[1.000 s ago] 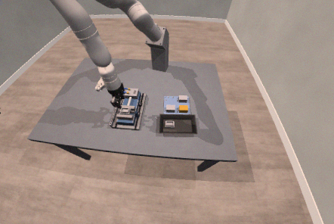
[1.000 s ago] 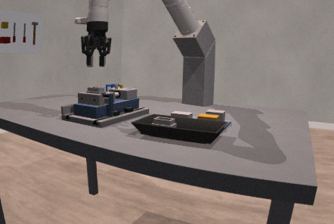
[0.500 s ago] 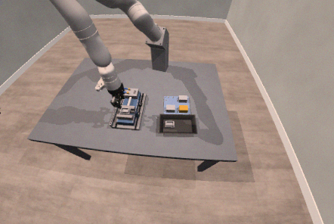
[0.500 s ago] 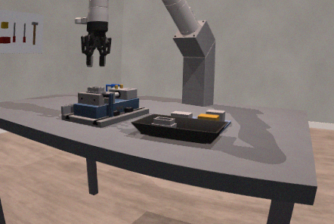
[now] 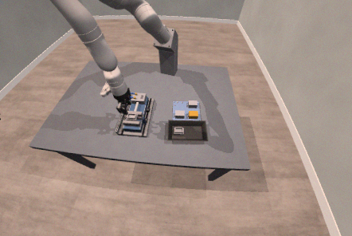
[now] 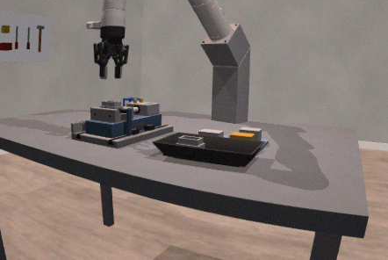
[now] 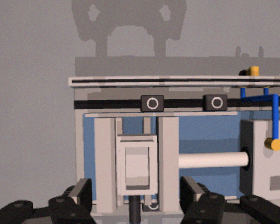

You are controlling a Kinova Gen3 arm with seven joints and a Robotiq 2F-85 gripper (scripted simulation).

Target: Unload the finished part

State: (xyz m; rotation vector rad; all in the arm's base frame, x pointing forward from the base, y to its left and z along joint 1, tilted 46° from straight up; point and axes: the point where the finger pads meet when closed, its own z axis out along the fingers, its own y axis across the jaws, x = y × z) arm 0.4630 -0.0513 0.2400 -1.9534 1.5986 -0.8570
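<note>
The finished part [image 7: 136, 167], a light grey block with a rectangular pocket on top, sits between the jaws of the blue vise [image 5: 137, 119] [image 6: 103, 127] [image 7: 206, 131] on the left half of the table. It shows small in the exterior view [image 6: 110, 104]. My gripper [image 5: 123, 108] [image 6: 111, 73] [image 7: 136, 191] is open and empty. It hangs well above the vise, with its fingers on either side of the part in the wrist view. The black outfeed tray [image 5: 197, 132] [image 6: 228, 152] lies to the right of the vise and holds one pocketed block [image 5: 178, 131] [image 6: 190, 140] at its left end.
A blue plate [image 5: 184, 107] behind the tray carries grey blocks [image 5: 193, 103] [image 6: 211, 133] and an orange block [image 5: 193, 114] [image 6: 241, 135]. The vise has blue air hoses with yellow fittings [image 7: 275, 144]. The arm's grey pedestal [image 5: 169, 55] [image 6: 229, 83] stands at the table's back.
</note>
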